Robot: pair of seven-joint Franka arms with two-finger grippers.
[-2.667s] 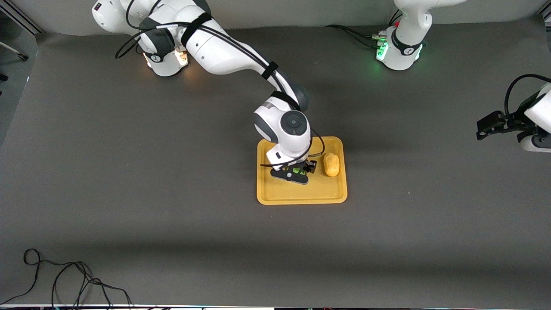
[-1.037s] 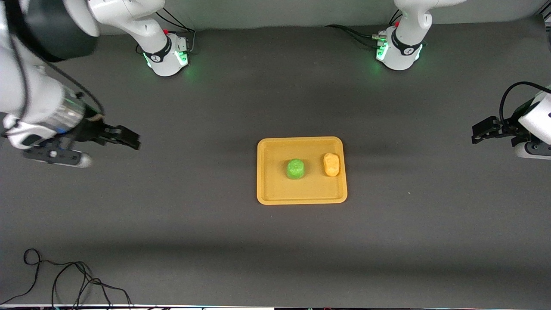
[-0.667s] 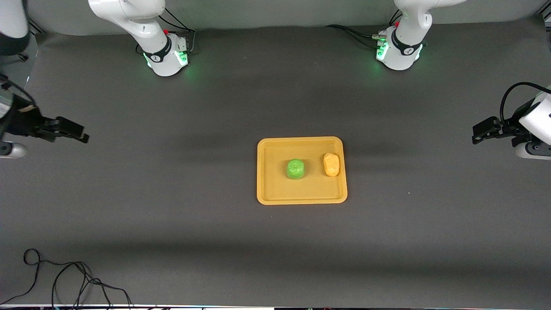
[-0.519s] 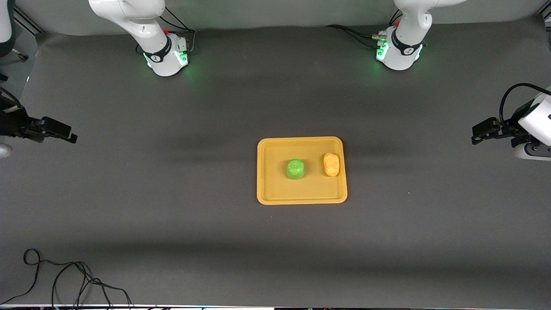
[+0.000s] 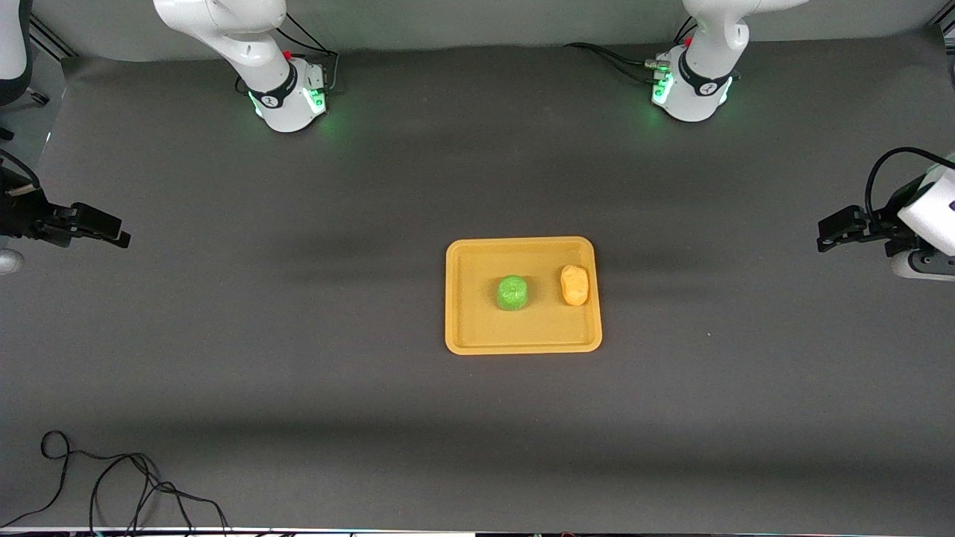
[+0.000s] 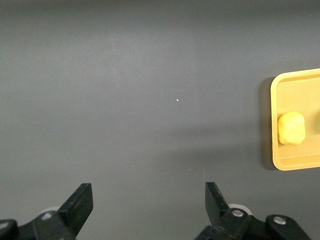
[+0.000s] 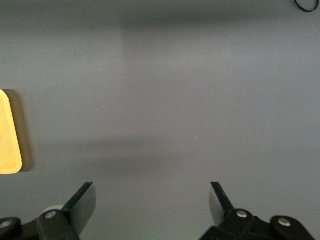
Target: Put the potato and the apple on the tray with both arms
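The yellow-orange tray (image 5: pixel 522 339) lies mid-table. The green apple (image 5: pixel 512 292) sits in its middle. The potato (image 5: pixel 574 285) lies beside the apple, toward the left arm's end. My right gripper (image 5: pixel 112 233) is open and empty over the bare table at the right arm's end. My left gripper (image 5: pixel 828 231) is open and empty over the bare table at the left arm's end. The left wrist view shows its open gripper (image 6: pixel 148 187), part of the tray (image 6: pixel 300 90) and the potato (image 6: pixel 291 128). The right wrist view shows its open gripper (image 7: pixel 152 186) and a tray corner (image 7: pixel 7 135).
The two arm bases (image 5: pixel 287 97) (image 5: pixel 690 89) stand at the table's edge farthest from the front camera. A loose black cable (image 5: pixel 112 485) lies at the near edge toward the right arm's end; it also shows in the right wrist view (image 7: pixel 307 5).
My right gripper let go of the apple on the tray and drew back to the right arm's end of the table. The left arm has barely moved.
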